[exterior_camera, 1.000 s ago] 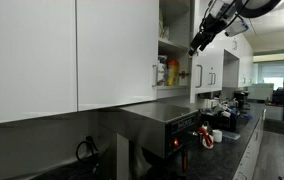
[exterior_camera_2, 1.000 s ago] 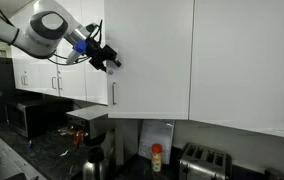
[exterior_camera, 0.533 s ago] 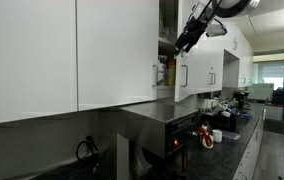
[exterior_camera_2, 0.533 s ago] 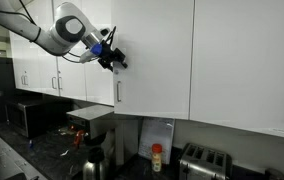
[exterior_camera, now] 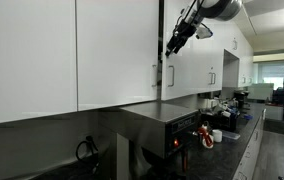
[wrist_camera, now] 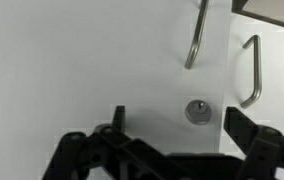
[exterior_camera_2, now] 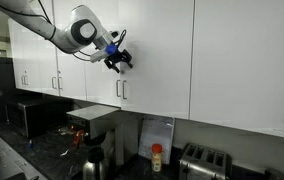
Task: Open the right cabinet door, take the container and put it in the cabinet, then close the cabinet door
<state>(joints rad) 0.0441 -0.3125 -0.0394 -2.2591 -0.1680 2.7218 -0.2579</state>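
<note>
The right cabinet door [exterior_camera: 180, 82] is glossy white with a slim silver handle [exterior_camera: 169, 75]. It lies nearly flush with the cabinet front, and a thin dark slit shows along its handle edge. It also shows in an exterior view [exterior_camera_2: 102, 85] and fills the wrist view [wrist_camera: 82, 60], with its handle [wrist_camera: 194, 40] and a round lock [wrist_camera: 197, 110]. My gripper [exterior_camera: 172, 42] [exterior_camera_2: 120, 62] [wrist_camera: 177, 115] is at the door face near the handle edge, open and empty. The container and the cabinet's inside are hidden.
The matching neighbour door's handle [wrist_camera: 250, 70] [exterior_camera_2: 125, 90] sits just across the seam. Below are a silver coffee machine [exterior_camera_2: 87, 125], a toaster [exterior_camera_2: 202, 160], a red-capped bottle [exterior_camera_2: 157, 157] and a microwave [exterior_camera_2: 22, 115] on the dark counter.
The right cabinet door has swung from open to nearly shut, with my gripper moving along against it. The shelves with yellow and red items are now covered.
</note>
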